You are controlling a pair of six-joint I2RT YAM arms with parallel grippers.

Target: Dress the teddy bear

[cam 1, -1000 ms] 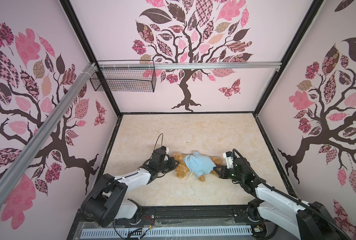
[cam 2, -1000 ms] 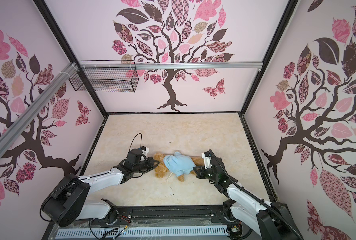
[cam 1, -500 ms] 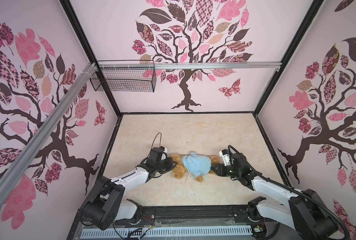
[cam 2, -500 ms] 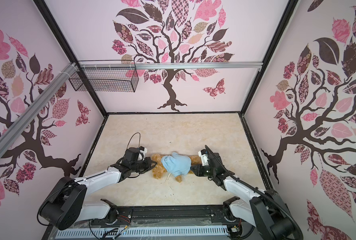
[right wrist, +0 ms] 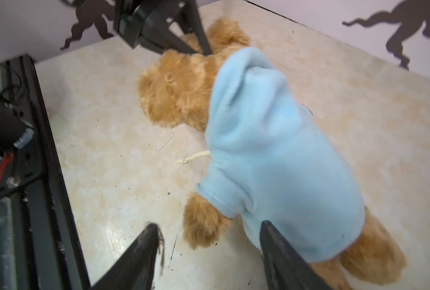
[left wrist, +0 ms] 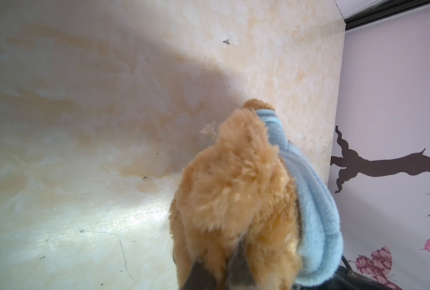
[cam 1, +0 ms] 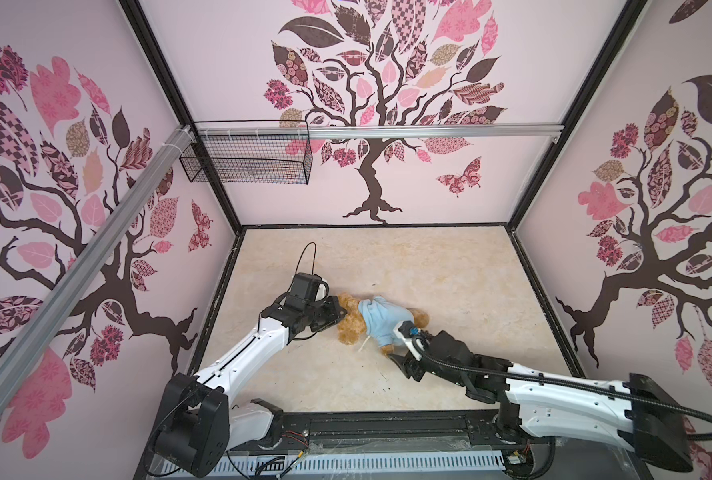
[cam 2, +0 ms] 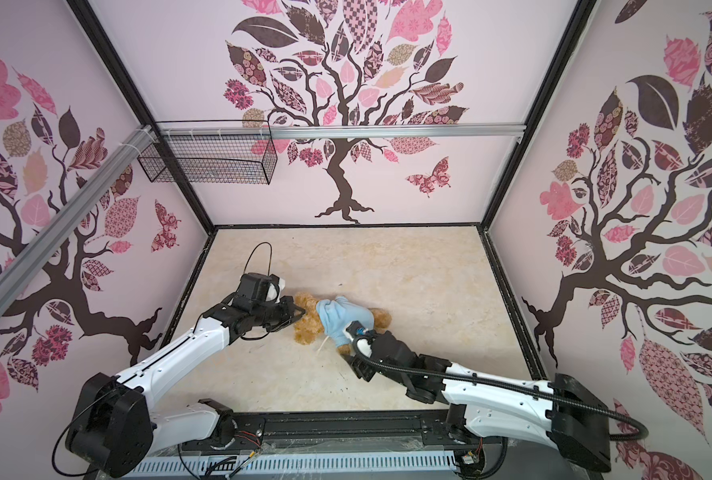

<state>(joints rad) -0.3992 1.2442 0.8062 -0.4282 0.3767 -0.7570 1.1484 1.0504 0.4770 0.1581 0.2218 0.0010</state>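
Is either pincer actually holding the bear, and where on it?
The left pincer pinches the teddy bear by its head fur; the right pincer is open, holding nothing.

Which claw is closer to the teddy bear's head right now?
Left. The left claw is pinched shut on the fur of the teddy bear at its head. The right claw stands open at the body's lower end, by the blue hoodie hem.

Wire basket (cam 1: 246,160) on wall rail (cam 1: 429,132)
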